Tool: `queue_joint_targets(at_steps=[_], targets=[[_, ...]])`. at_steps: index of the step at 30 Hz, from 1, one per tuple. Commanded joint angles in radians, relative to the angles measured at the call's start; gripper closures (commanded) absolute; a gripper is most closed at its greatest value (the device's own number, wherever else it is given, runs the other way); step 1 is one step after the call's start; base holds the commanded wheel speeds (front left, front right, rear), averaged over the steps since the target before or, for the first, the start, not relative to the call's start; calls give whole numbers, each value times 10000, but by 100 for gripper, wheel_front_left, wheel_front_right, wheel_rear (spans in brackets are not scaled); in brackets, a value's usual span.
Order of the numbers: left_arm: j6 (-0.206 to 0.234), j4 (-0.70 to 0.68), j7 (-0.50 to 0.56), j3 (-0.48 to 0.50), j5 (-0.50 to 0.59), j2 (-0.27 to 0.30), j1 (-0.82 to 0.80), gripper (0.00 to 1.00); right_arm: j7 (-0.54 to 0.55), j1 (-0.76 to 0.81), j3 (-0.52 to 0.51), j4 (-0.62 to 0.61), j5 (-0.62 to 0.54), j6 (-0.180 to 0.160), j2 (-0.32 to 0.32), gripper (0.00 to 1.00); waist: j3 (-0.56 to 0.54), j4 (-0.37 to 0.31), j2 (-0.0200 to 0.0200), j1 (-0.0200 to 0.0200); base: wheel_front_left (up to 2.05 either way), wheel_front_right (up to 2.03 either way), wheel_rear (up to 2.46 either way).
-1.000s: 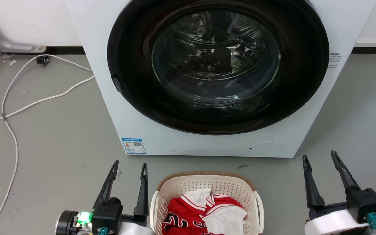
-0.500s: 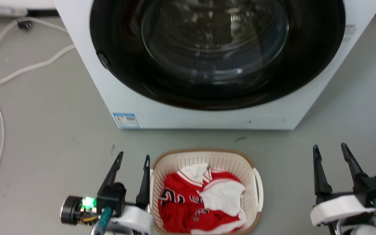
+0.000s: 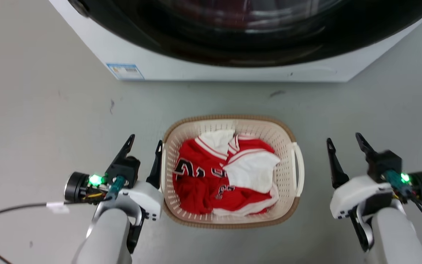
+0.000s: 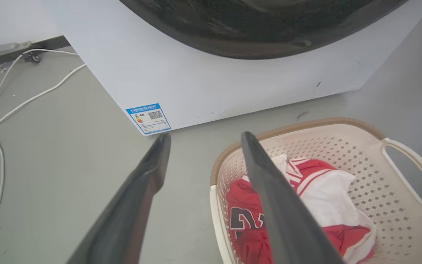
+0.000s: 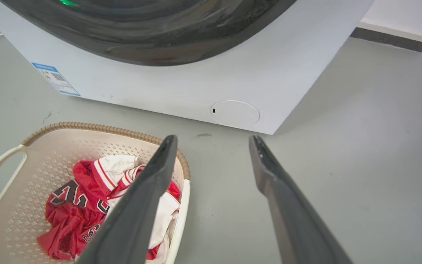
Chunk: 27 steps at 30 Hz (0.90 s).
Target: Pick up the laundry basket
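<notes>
Most laundry basket (image 3: 286, 143) floor lies under clothes (image 3: 196, 178).

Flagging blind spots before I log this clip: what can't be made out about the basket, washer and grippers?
Washer: door and top cut off by the head view's upper edge.
Label: print too small to read in the left wrist view.
Laundry basket floor: mostly covered by the clothes in every view.
Left gripper: head view cannot settle whether its inner finger touches the basket's handle.

2 grey forearms (image 3: 106, 234), dark jaws, green lights (image 3: 95, 179)
</notes>
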Motion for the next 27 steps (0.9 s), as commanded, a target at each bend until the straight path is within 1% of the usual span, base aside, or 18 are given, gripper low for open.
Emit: queue_joint_targets(at_steps=[1, 5, 9, 10, 13, 18, 21, 23, 27], targets=[[-118, 392, -24, -44, -27, 48, -396, 0, 140, -397, 45, 316, -39, -12, -6, 0, 664, 48, 0, -3, 0, 0, 0], [-428, 1722, -24, -133, -100, 123, -1275, 0, 569, -1179, 70, 1300, -139, -10, -6, 0, 1173, 110, 0, -3, 0, 0, 0], [-710, 3113, -26, -334, -207, 116, -2115, 0, 775, -1852, 24, 2216, -200, -10, -9, 0, 1562, 165, 0, -3, 0, 0, 0], [-710, 3113, -26, -334, -207, 116, -2115, 0, 775, -1852, 24, 2216, -200, -10, -9, 0, 1562, 165, 0, -3, 0, 0, 0], [-860, 3994, -26, -490, -308, 93, -2722, 0, 976, -2293, 21, 2894, -315, -10, -7, 0, 1832, 189, 0, -3, 0, 0, 0], [-1012, 5157, -24, -869, -474, 117, -3552, 0, 1204, -2980, 22, 3889, -56, -10, -9, 0, 2240, 223, 0, -3, 0, 0, 0], [-1026, 5735, 34, -1272, -642, 22, -3962, 0, 1350, -3319, 59, 4437, -148, -10, -4, 0, 2431, 268, 0, -3, 0, 0, 0], [-1027, 6014, 90, -1700, -857, -77, -4159, 0, 1467, -3534, 171, 4770, 7, -10, -4, 0, 2526, 290, 0, -3, 0, 0, 0], [-1030, 6413, 406, -2484, -1522, -65, -4577, 0, 1664, -3972, 445, 5378, 194, -10, -6, 0, 2740, 282, 0, -3, 0, 0, 0]])
